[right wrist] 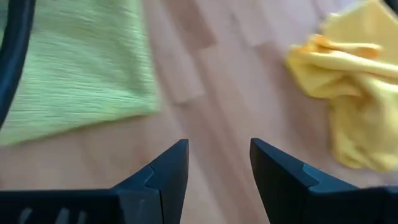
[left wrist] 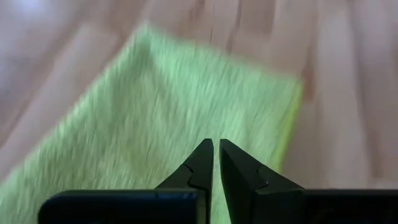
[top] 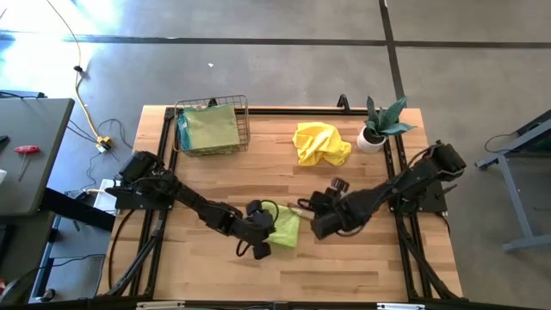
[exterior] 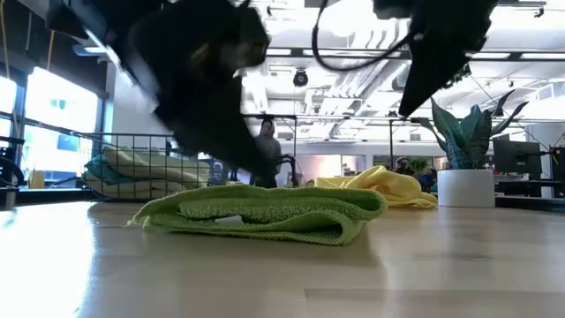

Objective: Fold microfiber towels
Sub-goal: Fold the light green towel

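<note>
**Lime towel folded at mid-table, both arms close over it**

From above, the butcher-block table [top: 215, 267] carries a lime green towel [top: 285, 227] folded into a small packet near the middle of the front half. The left gripper [top: 263, 244] sits at the towel's left edge, and the right gripper [top: 312, 207] sits just beside its right edge. A crumpled yellow towel [top: 321, 143] lies farther back, near a potted plant [top: 379, 127] at the right rear. At the left rear a wire basket [top: 212, 126] holds folded towels [top: 209, 129], a pale green one on top with a teal edge showing at its left.

At table height, the lime green towel [exterior: 265, 215] lies flat in layers with its fold rounded on the right. A dark arm comes down onto its rear, and a second arm hangs higher to the right. The yellow towel [exterior: 381, 186] shows behind it, the basket [exterior: 132, 166] with its stack to the left, the plant's white pot [exterior: 465, 187] to the right. A person [exterior: 267, 146] stands far back in the room.

In the left wrist view, the left gripper [left wrist: 216, 154] has its fingers pressed together with nothing between them, hovering over the lime towel [left wrist: 143, 112].

In the right wrist view, the right gripper [right wrist: 219, 158] stands spread and empty above bare wood, the lime towel [right wrist: 74, 68] on one side and the yellow towel [right wrist: 348, 81] on the other.
</note>
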You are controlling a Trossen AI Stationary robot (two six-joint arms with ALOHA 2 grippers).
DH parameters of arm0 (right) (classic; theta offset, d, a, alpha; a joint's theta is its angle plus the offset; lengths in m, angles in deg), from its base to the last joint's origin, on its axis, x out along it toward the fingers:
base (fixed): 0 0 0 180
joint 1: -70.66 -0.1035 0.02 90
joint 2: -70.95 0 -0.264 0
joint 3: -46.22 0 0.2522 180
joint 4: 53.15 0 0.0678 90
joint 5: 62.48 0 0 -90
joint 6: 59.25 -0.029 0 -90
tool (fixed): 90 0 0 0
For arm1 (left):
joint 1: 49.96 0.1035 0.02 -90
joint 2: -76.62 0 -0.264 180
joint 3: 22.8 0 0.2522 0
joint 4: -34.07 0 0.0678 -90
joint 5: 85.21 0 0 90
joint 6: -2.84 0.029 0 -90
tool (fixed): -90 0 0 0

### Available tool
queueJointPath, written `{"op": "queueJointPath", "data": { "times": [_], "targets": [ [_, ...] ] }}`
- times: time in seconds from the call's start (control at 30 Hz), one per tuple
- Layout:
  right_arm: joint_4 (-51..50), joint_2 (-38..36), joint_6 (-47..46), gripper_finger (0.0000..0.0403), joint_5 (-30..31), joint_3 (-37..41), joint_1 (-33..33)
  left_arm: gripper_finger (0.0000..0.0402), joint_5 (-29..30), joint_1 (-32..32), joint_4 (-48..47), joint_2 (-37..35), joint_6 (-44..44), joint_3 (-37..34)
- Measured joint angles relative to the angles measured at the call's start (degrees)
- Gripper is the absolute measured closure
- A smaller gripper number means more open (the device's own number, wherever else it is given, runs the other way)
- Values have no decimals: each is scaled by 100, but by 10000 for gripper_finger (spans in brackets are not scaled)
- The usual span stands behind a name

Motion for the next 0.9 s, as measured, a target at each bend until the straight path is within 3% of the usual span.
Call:
{"op": "queueJointPath", "data": {
  "times": [0.13, 0.47, 0.67, 0.8, 0.9],
  "targets": [
    [583, 4, -215, 237, -105, 283, -305, 383, -135, 16, -535, 0, -118, -2],
    [2387, -9, -1241, 237, -334, 1470, -684, 383, -316, 96, -220, 530, -519, 28],
    [4053, -47, -1487, 237, -376, 2337, -634, 383, 252, 444, 613, 888, -750, 24],
    [4945, -248, -1695, 237, -547, 2964, -576, 383, 686, 814, 593, 907, -800, 11],
    [5514, -512, -2007, 237, -524, 3475, -502, 383, 699, 1091, 567, 910, -890, 11]
  ]
}}
